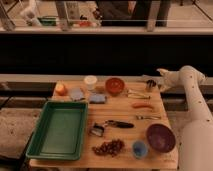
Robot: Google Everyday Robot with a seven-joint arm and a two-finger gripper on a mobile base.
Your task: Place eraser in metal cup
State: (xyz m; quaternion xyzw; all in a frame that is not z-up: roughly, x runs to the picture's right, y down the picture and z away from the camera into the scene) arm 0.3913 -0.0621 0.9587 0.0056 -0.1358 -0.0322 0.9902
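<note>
Pale wood made up the table (125, 112) in front of me, and most of the clutter sat on it. My gripper (161, 83) hung at the far right corner of that table, at the end of the white arm (192, 95) that curved in from the right edge of the view. It sat just beside the metal cup (150, 85), which stood upright at that same far right corner. The fingers were apart, and I could not pick out the eraser anywhere, either on the table or at the gripper.

Left of the metal cup stood a red bowl (114, 85), then a white cup (90, 81), then an orange fruit (60, 89) at the far left corner. Two bluish sponges (87, 96) lay just in front of the white cup. A green tray (59, 129) filled the left side of the table. Near the middle lay a black-handled utensil (107, 125) with a metal head. An orange carrot-like piece (143, 105) and a fork (147, 117) lay on the right side. Along the near edge I saw a bunch of dark grapes (109, 148), a small blue cup (139, 148) and a purple bowl (160, 138), side by side.
</note>
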